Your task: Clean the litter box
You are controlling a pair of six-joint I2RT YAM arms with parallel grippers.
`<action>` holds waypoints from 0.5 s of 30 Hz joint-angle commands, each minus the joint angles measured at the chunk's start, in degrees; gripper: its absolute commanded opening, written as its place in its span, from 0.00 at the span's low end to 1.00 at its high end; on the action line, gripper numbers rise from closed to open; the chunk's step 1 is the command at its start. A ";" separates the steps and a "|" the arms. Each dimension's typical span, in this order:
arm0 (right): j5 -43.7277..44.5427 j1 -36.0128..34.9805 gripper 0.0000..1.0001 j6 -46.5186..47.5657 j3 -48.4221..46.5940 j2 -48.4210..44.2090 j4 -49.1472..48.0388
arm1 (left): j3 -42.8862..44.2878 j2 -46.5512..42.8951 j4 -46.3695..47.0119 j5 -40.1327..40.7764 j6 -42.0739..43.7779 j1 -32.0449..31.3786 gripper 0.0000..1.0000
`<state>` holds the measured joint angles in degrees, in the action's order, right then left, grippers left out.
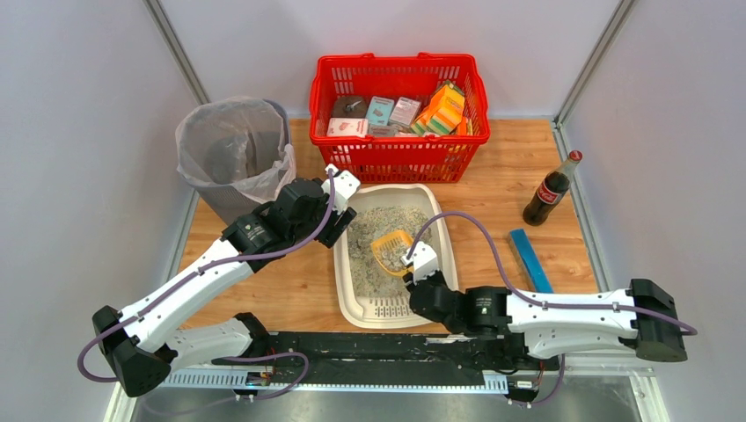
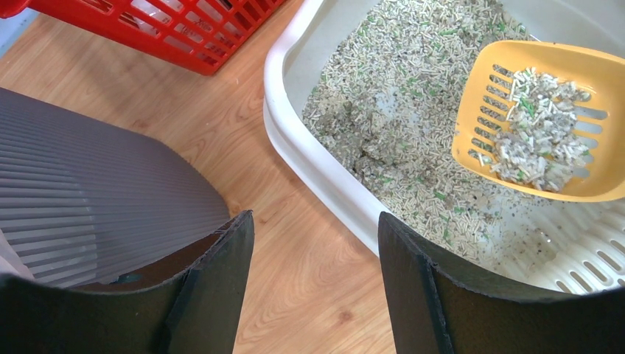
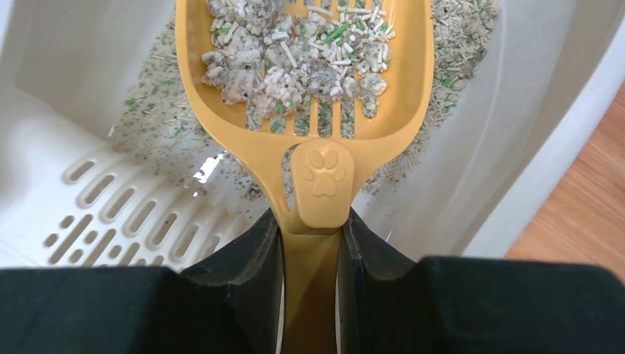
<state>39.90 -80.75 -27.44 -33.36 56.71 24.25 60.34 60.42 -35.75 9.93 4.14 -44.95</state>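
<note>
The cream-white litter box (image 1: 444,230) lies mid-table with grey-white granules and a slotted grate at its near end (image 1: 387,308). My right gripper (image 1: 413,264) is shut on the handle of a yellow scoop (image 1: 391,248), held over the box. The scoop (image 3: 309,74) carries clumped litter, and its handle sits between my fingers (image 3: 258,258). In the left wrist view the scoop (image 2: 545,118) hangs over the granules. My left gripper (image 1: 339,224) is open and empty above the table at the box's left rim (image 2: 295,140).
A grey bin with a clear bag (image 1: 233,149) stands at the far left, close to my left gripper (image 2: 88,199). A red basket (image 1: 398,119) of packets sits behind the box. A cola bottle (image 1: 552,189) and a blue strip (image 1: 530,259) are on the right.
</note>
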 commanded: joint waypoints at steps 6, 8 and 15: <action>0.11 -0.55 0.00 -0.22 -3.70 5.05 -1.62 | 0.57 -0.39 1.38 -0.61 -0.89 0.12 0.71; 7.53 -0.37 0.00 -4.09 -4.78 5.69 6.50 | 0.57 -0.39 1.29 -0.62 -0.89 0.13 0.71; 10.37 -1.43 0.00 -2.24 -4.77 5.25 6.56 | 0.48 -0.57 1.47 -0.35 -0.72 0.12 0.70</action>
<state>38.50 -81.41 -26.65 -34.79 60.14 24.93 60.34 60.42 -35.75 9.93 4.08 -44.95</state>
